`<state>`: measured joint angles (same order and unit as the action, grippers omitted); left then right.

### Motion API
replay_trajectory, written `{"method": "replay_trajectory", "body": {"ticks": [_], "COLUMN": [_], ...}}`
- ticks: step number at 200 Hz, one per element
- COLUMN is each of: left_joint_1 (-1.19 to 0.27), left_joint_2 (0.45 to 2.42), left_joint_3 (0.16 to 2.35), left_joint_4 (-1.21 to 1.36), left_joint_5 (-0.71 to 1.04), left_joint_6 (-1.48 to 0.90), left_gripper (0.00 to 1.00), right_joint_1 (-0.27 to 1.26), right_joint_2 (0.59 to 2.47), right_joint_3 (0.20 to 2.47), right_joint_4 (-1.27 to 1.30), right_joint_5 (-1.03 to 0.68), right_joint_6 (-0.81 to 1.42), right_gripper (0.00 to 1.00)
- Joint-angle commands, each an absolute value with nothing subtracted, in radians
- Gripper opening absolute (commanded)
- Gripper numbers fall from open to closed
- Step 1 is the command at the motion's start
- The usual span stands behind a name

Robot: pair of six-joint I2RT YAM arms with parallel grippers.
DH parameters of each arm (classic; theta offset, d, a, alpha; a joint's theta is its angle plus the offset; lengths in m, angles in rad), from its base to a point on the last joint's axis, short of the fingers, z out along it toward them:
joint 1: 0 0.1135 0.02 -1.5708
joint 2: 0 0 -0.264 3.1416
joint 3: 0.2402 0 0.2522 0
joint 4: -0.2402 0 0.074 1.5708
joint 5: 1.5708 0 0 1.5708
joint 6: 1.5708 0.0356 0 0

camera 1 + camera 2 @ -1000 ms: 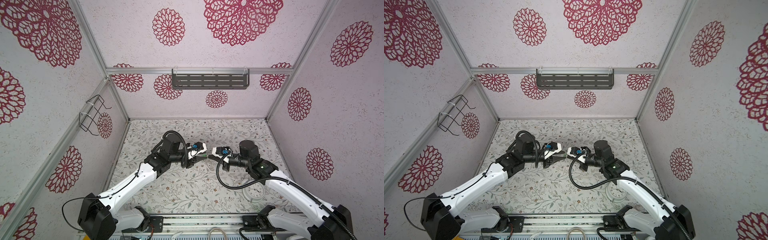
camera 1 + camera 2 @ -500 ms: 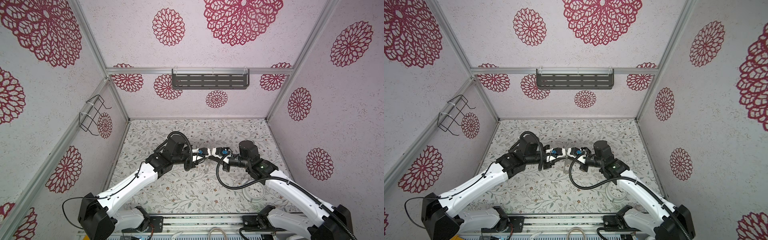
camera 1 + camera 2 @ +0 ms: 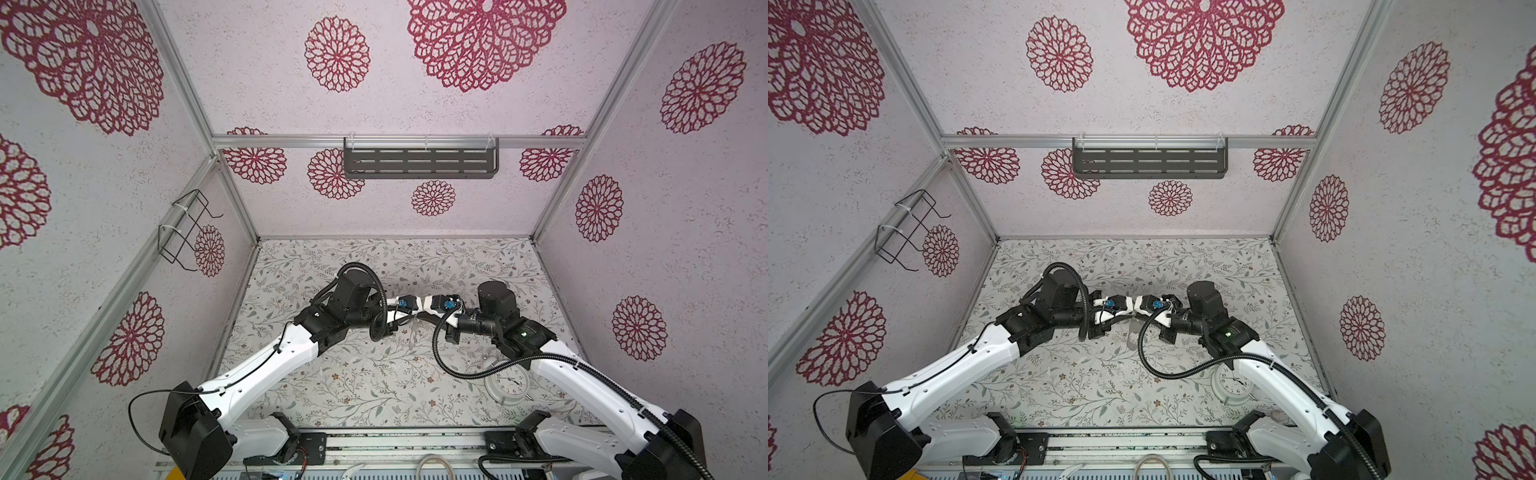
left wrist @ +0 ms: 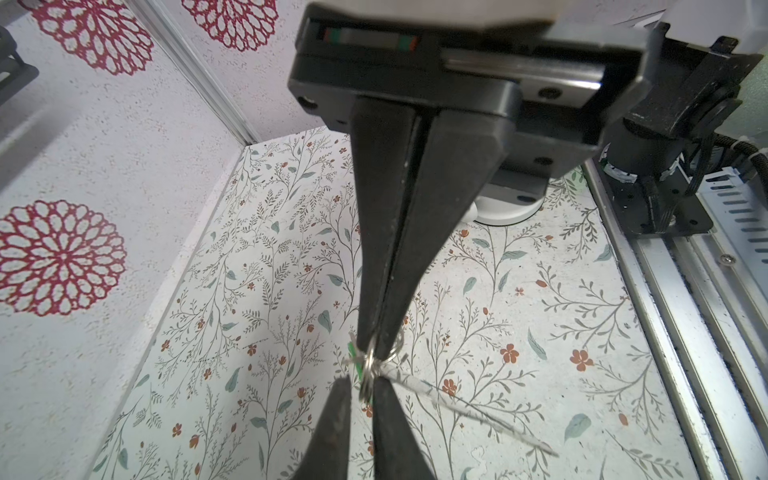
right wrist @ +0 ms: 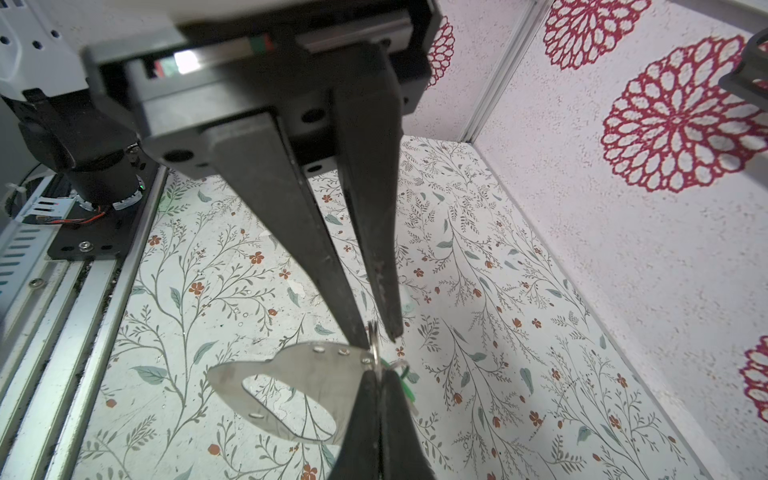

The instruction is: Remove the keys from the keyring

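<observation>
Grey-metal and flat, the keyring (image 5: 316, 370) with its large oval opening is held in the air above the floral-patterned surface (image 3: 332, 374). It sits at mid-frame in both top views, where the two arms meet tip to tip. The black-fingered right gripper (image 5: 379, 340) has its jaws clamped on the small wire rings (image 5: 373, 332) at the keyring's end. A second ago the left gripper (image 4: 376, 348) was already there with jaws apart — now it has its jaws pressed nearly together on that same ringed end. Its tips are just beside the bright green plastic tag (image 5: 407, 390) of a key; whether the key itself is pinched cannot be told. The round white alarm clock (image 3: 505, 386) lies unmoved at lower right.
</observation>
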<state>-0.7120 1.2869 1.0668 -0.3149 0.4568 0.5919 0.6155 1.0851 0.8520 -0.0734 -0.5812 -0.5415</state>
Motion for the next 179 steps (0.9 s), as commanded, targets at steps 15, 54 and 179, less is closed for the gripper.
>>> {"method": "replay_trajectory", "body": {"ticks": [15,54,179], "left_joint_1": [-0.719,-0.718,-0.659], "left_joint_2": [1.295,1.299,1.313], "left_joint_3": [1.089,1.089,1.09], "left_joint_4": [-0.294,-0.29,-0.225], "left_joint_5": [0.492,0.499,0.676], "left_joint_6": [0.586,0.567,0.457], "left_gripper": [0.07,0.0,0.0], "right_joint_1": [0.618,0.617,0.618], "right_joint_2": [1.08,1.08,0.962], "right_joint_3": [0.867,0.865,0.719], "right_joint_4": [-0.051,-0.053,0.03], "right_joint_5": [-0.612,-0.595,-0.292], "right_joint_6": [-0.558,-0.563,-0.633], "right_gripper": [0.0,0.05,0.37]}}
